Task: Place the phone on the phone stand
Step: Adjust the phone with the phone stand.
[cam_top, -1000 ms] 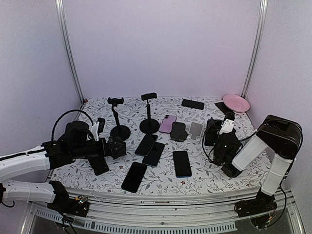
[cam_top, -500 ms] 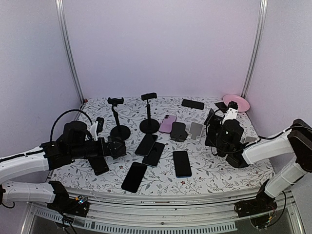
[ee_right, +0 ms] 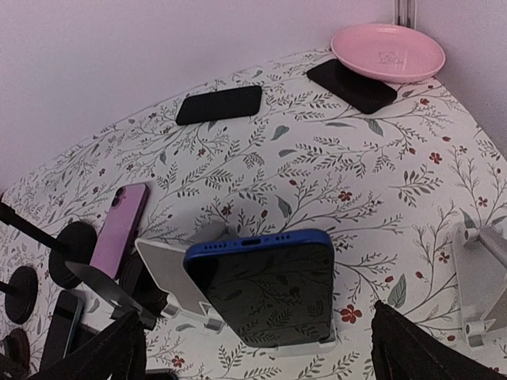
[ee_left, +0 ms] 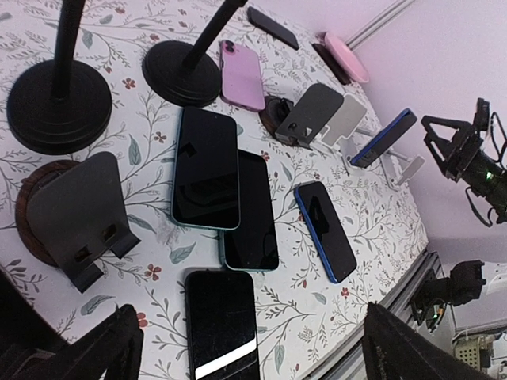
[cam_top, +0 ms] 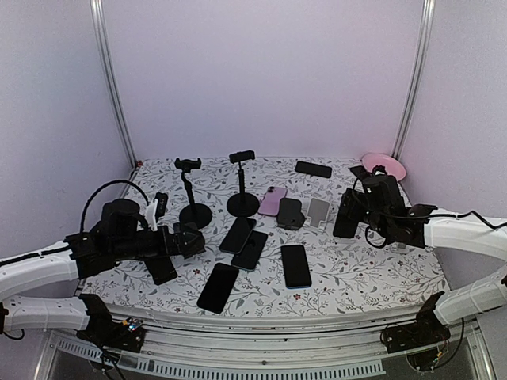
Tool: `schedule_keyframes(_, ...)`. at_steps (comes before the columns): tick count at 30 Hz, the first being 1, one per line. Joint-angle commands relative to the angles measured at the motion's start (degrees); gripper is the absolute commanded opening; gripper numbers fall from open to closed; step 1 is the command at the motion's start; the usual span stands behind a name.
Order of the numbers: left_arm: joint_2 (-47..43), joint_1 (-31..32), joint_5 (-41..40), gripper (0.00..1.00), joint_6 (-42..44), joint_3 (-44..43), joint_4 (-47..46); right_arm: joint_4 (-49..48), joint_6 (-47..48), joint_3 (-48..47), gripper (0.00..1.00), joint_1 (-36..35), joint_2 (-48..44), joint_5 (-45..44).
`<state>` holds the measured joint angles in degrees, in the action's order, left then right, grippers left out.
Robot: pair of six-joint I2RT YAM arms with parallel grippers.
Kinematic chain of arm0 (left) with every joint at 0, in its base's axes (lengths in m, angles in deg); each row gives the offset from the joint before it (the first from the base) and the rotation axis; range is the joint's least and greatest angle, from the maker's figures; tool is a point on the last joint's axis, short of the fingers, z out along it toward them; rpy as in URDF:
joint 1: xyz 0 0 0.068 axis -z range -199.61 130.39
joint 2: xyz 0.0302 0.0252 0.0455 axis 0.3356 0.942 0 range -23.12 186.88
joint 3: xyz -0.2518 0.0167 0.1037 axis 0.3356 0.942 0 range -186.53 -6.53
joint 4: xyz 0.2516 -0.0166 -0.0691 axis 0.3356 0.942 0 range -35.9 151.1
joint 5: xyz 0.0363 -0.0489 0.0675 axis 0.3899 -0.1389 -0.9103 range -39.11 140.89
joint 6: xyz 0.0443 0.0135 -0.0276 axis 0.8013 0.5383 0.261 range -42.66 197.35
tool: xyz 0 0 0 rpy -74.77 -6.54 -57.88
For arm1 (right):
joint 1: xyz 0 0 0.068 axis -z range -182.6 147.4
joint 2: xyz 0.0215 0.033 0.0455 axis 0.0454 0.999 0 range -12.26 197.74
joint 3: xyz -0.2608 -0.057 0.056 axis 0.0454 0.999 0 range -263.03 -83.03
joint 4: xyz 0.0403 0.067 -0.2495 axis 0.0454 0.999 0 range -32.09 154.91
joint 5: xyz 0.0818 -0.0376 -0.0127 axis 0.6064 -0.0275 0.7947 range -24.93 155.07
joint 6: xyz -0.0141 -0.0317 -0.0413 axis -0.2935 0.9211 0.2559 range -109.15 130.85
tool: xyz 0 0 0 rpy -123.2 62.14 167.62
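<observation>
Two grippers are seen over a table (cam_top: 372,273) covered in a floral cloth. The right gripper (cam_top: 345,215) is held with its jaws spread wide. In the right wrist view its fingers (ee_right: 99,352) stand at the bottom corners of the picture, and nothing is gripped between them. Just ahead of it, the blue phone (ee_right: 265,289) is propped on a white stand (ee_right: 162,273). The phone leans back against the plate of the stand and its lower edge is caught in the lip. Its dark screen is turned toward the right wrist camera, and no finger is seen touching it. Another white stand (ee_right: 483,277) is seen near the right edge of that view.

The left gripper (cam_top: 194,237) is likewise spread wide and empty. It is held low over the left part of the table, beside a dark wedge stand (ee_left: 79,218). Four phones are laid flat in the middle of the table: a teal-edged one (ee_left: 206,166), a dark one (ee_left: 249,210) partly under it, a blue-edged one (ee_left: 325,229) and a black one (ee_left: 222,324). Two pole stands (cam_top: 194,212) (cam_top: 242,203) with round bases are placed further back, with a pink phone (ee_left: 242,74) just beside them. A pink plate (ee_right: 388,51) is set at the far right corner, and a black phone (ee_right: 219,104) is laid near the back edge.
</observation>
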<state>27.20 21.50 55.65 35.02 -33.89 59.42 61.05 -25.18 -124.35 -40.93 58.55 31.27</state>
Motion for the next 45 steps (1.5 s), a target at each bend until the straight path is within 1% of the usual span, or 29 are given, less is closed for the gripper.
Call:
schedule_keyframes(1, -0.3, -0.73, 0.8, 0.97, -0.7, 0.97, -1.54, 11.04, -6.28, -0.79, 0.99, 0.04, -1.3, 6.07)
schedule_keyframes(3, 0.06, -0.67, 0.92, 0.97, -0.74, 0.79, -1.67, 11.2, -5.35, -2.0, 0.99, 0.95, -0.38, 6.49)
schedule_keyframes(6, 0.32, -0.68, 1.29, 0.97, -0.83, 0.34, -1.76, 11.23, -2.87, -4.76, 0.99, 4.56, 1.75, 9.8)
schedule_keyframes(8, 0.18, -0.68, 1.19, 0.97, -0.88, 0.01, -1.45, 11.37, -0.01, -7.27, 0.99, 5.57, 4.12, 10.74)
schedule_keyframes(12, -0.38, -0.67, 0.64, 0.97, -0.51, -0.62, -0.32, 14.13, 3.64, -12.65, 0.99, 7.0, 8.96, 10.81)
schedule_keyframes(15, -0.72, -0.67, 0.36, 0.97, -0.31, -0.87, 0.1, 16.42, 4.02, -15.16, 0.99, 8.21, 10.55, 10.64)
schedule_keyframes(23, -0.41, -0.71, 0.64, 0.97, -0.32, -0.99, 0.04, 19.4, 6.0, -19.12, 0.99, 9.46, 13.35, 10.52)
schedule_keyframes(31, -0.74, -0.75, 0.62, 0.97, -0.3, -1.04, 0.27, 19.16, 7.94, -19.85, 1.0, 9.93, 16.34, 12.01)
schedule_keyframes(39, -1.28, -0.69, 0.19, 0.97, -0.39, -0.95, 0.68, 18.09, 10.28, -19.74, 0.92, 9.94, 17.84, 11.47)
schedule_keyframes(45, -1.2, -0.74, 0.2, 0.97, -0.57, -0.86, 0.52, 17.36, 11.66, -19.66, 0.82, 9.94, 18.14, 12.14)
